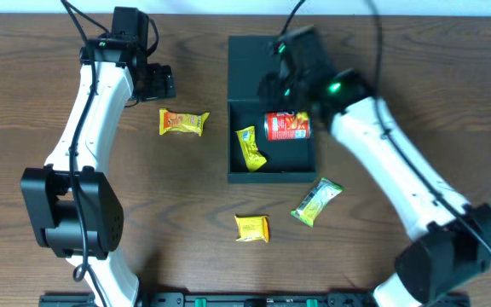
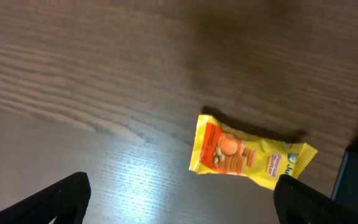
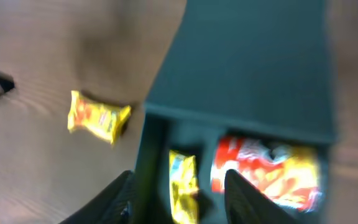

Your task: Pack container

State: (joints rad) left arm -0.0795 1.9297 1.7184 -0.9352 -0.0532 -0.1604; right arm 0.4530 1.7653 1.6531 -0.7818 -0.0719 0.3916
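Overhead: container (image 1: 250, 68) mid-desk, lid open, holds red packet (image 1: 288, 126) and yellow packet (image 1: 250, 147); orange packet (image 1: 183, 123), green packet (image 1: 317, 201), gold packet (image 1: 251, 228) lie outside; right gripper (image 3: 180, 196) part-open over it, empty; left gripper (image 2: 182, 199) wide open, empty.

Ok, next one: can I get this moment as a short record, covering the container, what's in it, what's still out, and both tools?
container: open, lid flap laid back
inside: yellow packet; red packet
outside: orange-yellow packet to its left; small yellow packet and green packet below it in the overhead view
left tool: open, empty, above the table near the orange-yellow packet
right tool: open, empty, over the container
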